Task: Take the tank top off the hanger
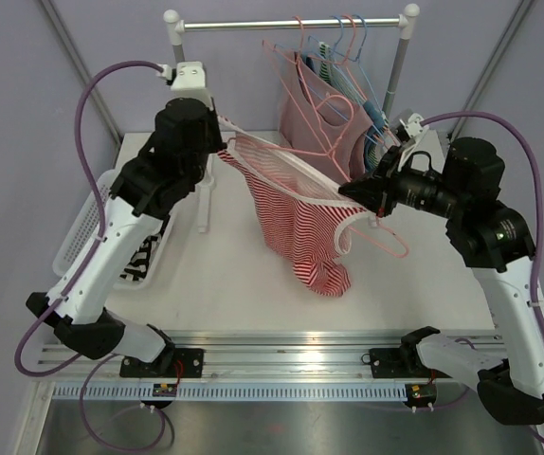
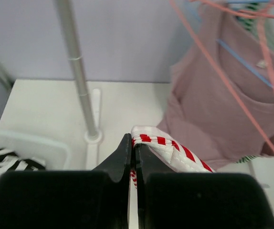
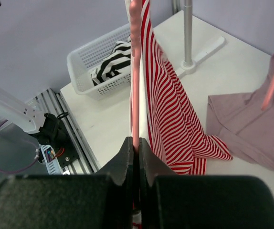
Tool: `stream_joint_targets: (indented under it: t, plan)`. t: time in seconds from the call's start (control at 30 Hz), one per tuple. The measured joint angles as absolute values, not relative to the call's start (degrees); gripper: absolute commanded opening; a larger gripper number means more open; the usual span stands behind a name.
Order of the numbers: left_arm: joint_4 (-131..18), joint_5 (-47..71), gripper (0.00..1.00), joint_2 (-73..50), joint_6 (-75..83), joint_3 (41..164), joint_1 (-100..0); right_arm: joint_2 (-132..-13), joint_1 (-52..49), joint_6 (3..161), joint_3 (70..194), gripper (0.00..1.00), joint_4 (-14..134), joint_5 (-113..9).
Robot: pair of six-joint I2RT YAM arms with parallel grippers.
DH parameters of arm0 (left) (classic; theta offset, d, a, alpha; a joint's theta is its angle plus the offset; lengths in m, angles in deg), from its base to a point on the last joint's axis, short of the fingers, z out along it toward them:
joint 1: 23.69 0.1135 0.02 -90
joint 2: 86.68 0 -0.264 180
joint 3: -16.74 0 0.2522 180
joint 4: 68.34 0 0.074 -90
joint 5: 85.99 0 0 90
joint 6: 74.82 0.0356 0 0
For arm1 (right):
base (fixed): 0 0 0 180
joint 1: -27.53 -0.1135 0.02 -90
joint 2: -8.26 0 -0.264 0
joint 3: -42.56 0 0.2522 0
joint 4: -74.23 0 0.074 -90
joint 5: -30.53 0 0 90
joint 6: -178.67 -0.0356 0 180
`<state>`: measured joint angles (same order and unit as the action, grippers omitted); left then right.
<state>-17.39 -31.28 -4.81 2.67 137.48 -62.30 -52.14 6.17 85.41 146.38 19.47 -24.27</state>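
Note:
A red-and-white striped tank top (image 1: 305,223) hangs stretched between my two grippers, its hem bunched on the table. My left gripper (image 1: 223,142) is shut on the top's white-edged strap (image 2: 168,148); in the left wrist view (image 2: 133,145) the cloth is pinched between the jaws. My right gripper (image 1: 353,192) is shut on a pink hanger (image 1: 386,232) that still carries the top; in the right wrist view (image 3: 136,145) the pink bar (image 3: 135,71) runs up from the jaws beside the striped cloth (image 3: 175,119).
A clothes rail (image 1: 291,24) at the back holds a mauve tank top (image 1: 315,114) and several pink and blue hangers (image 1: 343,47). A white basket (image 1: 111,237) with a black-and-white striped garment (image 3: 110,62) stands at the left. A rack post (image 2: 77,71) rises near my left gripper.

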Motion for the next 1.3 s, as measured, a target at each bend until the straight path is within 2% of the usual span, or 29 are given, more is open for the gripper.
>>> stream_joint_targets:
  t: [0.23,0.37,0.53,0.7,0.83,0.97,1.03,1.07,1.1,1.13,1.2,1.27,1.3]
  plan:
    - [-8.62,-17.95,0.0,-7.68,-6.38,136.19,-50.32,-51.15,6.12,84.29,139.95,0.0,32.85,-19.79]
    - [-8.51,-5.99,0.0,-11.9,-8.85,129.92,-44.6,-49.23,6.1,82.13,135.06,0.0,41.13,-20.32]
    - [-17.45,14.36,0.0,-22.19,-9.24,114.18,-42.56,-49.58,6.19,70.46,127.15,0.0,63.62,-20.03]
    - [-20.12,28.78,0.0,-27.04,-6.03,109.28,-46.69,-57.67,6.19,54.48,126.12,0.0,91.71,-19.88]
    - [-16.62,27.47,0.0,-27.92,-2.03,108.69,-51.18,-60.7,6.17,50.15,126.16,0.0,99.53,-23.09]
    - [-12.16,18.75,0.0,-28.24,-0.65,106.07,-51.66,-60.7,4.68,56.49,133.42,0.0,83.3,-29.87]
    - [-10.42,15.47,0.07,-28.24,-0.35,104.69,-51.59,-60.6,3.41,60.29,138.4,0.0,73.46,-33.28]
    - [-9.93,14.34,0.22,-28.24,-0.17,104.19,-51.59,-60.6,3.0,61.76,140.3,0.0,69.61,-34.59]
    - [-9.63,13.55,0.27,-28.24,0.16,103.95,-51.61,-60.55,2.6,63.4,142.44,0.0,64.74,-36.27]
    - [-9.28,12.85,0.37,-28.22,0.16,103.95,-51.61,-60.42,2.36,64.99,144.08,0.0,60.52,-37.6]
    - [-9.19,11.8,0.67,-28.4,0.24,103.97,-51.61,-60.16,2.17,67.92,146.2,0.0,52.59,-40.21]
    - [-9.1,10.75,0.78,-28.59,0.24,104.04,-51.61,-60.75,2.12,70.52,148.54,0.0,44.54,-42.5]
    - [-8.99,10.01,0.87,-28.73,0.24,104.12,-51.61,-61.4,2.01,71.59,149.96,0.0,40.87,-43.51]
